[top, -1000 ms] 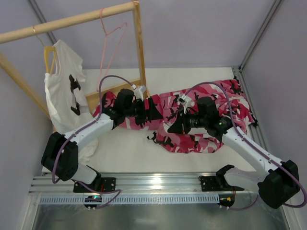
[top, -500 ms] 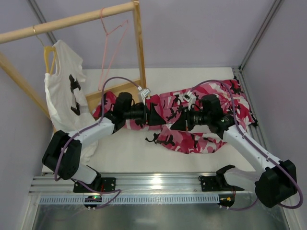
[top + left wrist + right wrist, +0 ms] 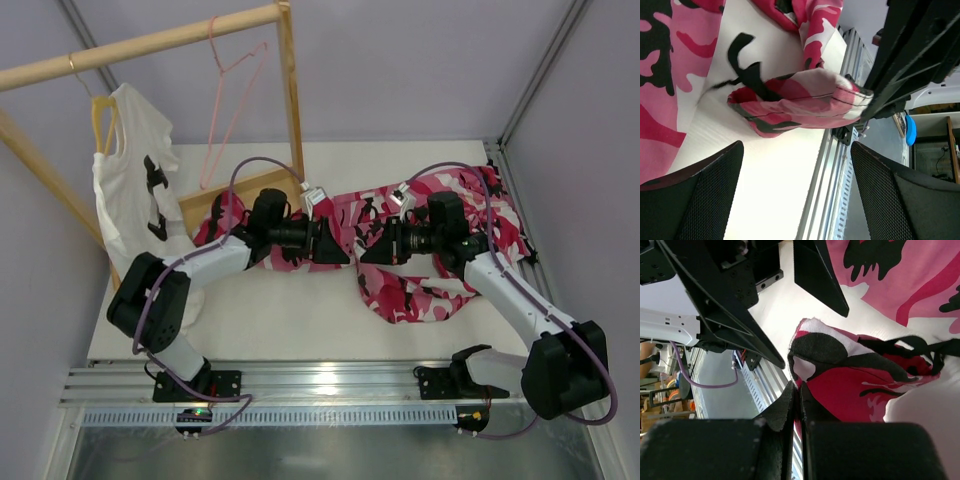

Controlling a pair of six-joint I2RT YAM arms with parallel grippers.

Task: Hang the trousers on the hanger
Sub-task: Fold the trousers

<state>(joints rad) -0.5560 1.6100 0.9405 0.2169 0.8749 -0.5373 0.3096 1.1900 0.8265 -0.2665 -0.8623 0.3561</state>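
Observation:
The pink, white and black camouflage trousers [image 3: 440, 215] lie spread over the back right of the table. My right gripper [image 3: 368, 252] is shut on a folded edge of them [image 3: 855, 380], lifted off the table; its fingertips [image 3: 799, 405] press together on the cloth. My left gripper [image 3: 340, 252] faces it from the left, open. Its mesh-faced fingers [image 3: 690, 200] stand wide apart with only table between them, and the held fold [image 3: 800, 100] hangs just beyond their tips. The pale-pink wire hanger [image 3: 230, 100] hangs from the wooden rail [image 3: 140, 45], far behind both grippers.
A white T-shirt [image 3: 130, 190] on a yellow hanger [image 3: 100, 115] hangs at the rail's left end. The rack's wooden post [image 3: 292, 100] and base [image 3: 210, 200] stand just behind the left arm. The metal rail [image 3: 840, 165] runs along the table's near edge.
Both grippers have turned to face each other at mid-table. The right one has shifted the trouser edge a little, dragging the lower cloth rightward. The left stayed open.

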